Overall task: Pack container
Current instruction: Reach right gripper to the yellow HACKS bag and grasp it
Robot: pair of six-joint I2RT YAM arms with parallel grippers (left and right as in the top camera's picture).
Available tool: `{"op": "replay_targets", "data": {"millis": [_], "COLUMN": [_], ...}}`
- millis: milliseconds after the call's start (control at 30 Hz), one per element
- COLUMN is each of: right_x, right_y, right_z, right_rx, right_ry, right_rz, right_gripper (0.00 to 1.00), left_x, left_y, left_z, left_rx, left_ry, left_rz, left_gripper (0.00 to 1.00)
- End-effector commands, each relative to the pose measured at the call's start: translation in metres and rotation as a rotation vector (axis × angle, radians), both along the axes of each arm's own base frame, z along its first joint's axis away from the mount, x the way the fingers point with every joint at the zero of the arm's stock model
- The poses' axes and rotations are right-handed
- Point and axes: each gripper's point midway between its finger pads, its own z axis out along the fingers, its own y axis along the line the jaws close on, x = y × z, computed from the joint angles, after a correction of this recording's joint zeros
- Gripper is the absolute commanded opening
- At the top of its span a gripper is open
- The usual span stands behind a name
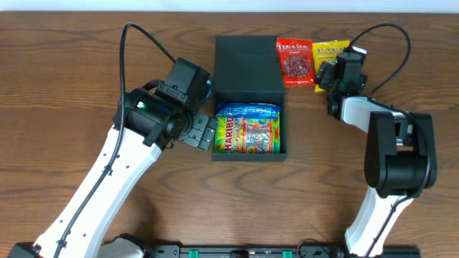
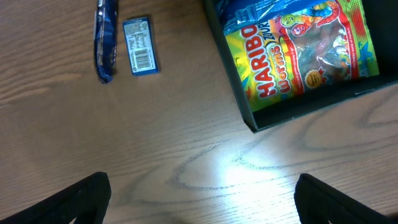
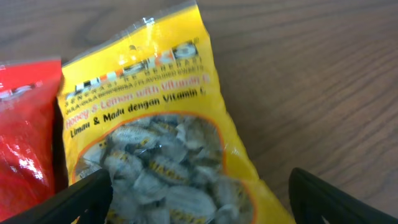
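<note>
The dark teal container lies open in the middle of the table, its flap lid folded back. A Haribo worms bag fills its lower half. A red candy bag and a yellow candy bag lie right of the lid. My right gripper hangs over the yellow bag, open, one finger on each side of its lower end. My left gripper stands open over bare wood, just left of the container wall.
In the left wrist view two blue snack bars lie on the wood left of the container. The red bag touches the yellow bag's left edge. The table's far edge runs just behind the bags.
</note>
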Motion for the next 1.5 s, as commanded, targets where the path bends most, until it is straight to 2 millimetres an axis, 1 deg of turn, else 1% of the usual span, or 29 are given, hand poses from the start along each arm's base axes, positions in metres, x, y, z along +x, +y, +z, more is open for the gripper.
{"op": "replay_targets", "data": {"millis": [0,33,67,100,167,233,333,500,600,667,833,967,1133,1233,1300,1433,1467], "right_x": [-0.001,-0.001,-0.002,-0.003,-0.004,-0.004,-0.007,-0.015,-0.021,-0.024,-0.037,-0.053,-0.074,-0.087,-0.093,-0.103,-0.105], "right_y": [-0.007,-0.007,-0.007,-0.007,-0.007,-0.007,-0.007,-0.007,-0.005,-0.002,0.009,0.017,0.031,0.037,0.040,0.040,0.039], "right_z": [-0.004,-0.005,-0.006,-0.006,-0.007,-0.008,-0.011,-0.014,-0.008,0.002,0.041,0.073,0.101,0.108,0.108,0.098,0.095], "right_rx": [-0.017,-0.017,-0.017,-0.017,-0.017,-0.017,-0.016,-0.012,-0.002,0.012,0.045,0.043,0.047,0.069,0.086,0.098,0.098], "right_ry": [0.022,0.028,0.033,0.036,0.042,0.047,0.060,0.104,0.126,0.131,0.128,0.135,0.146,0.163,0.180,0.233,0.246], "right_rz": [-0.015,-0.015,-0.015,-0.015,-0.015,-0.015,-0.015,-0.017,-0.015,-0.001,0.040,0.056,0.084,0.076,0.065,0.047,0.045], "right_gripper": [0.76,0.69,0.59,0.46,0.27,0.20,0.03,0.02,0.01,0.02,0.02,0.01,0.02,0.02,0.02,0.02,0.18], "left_x": [0.002,0.002,0.002,0.002,0.002,0.002,0.002,0.002,0.002,0.002,0.002,0.002,0.002,0.002,0.002,0.002,0.002], "left_y": [0.001,0.001,0.001,0.001,0.001,0.001,0.001,0.001,0.001,0.001,0.001,0.001,0.001,0.001,0.001,0.001,0.001], "left_z": [0.004,0.004,0.004,0.004,0.004,0.004,0.004,0.004,0.004,0.004,0.004,0.004,0.004,0.004,0.004,0.004,0.004], "left_rx": [-0.001,-0.001,-0.001,-0.001,-0.001,-0.001,-0.001,-0.001,-0.001,-0.001,-0.001,-0.001,-0.001,-0.001,-0.001,-0.001,-0.001], "left_ry": [-0.011,-0.011,-0.011,-0.011,-0.011,-0.011,-0.011,-0.011,-0.011,-0.011,-0.011,-0.011,-0.011,-0.011,-0.011,-0.011,-0.011], "left_rz": [0.009,0.009,0.009,0.009,0.009,0.009,0.009,0.009,0.009,0.009,0.009,0.009,0.009,0.009,0.009,0.009,0.009], "left_gripper": [0.95,0.95,0.95,0.95,0.95,0.95,0.95,0.95,0.95,0.95,0.95,0.95,0.95,0.95,0.95,0.95,0.95]}}
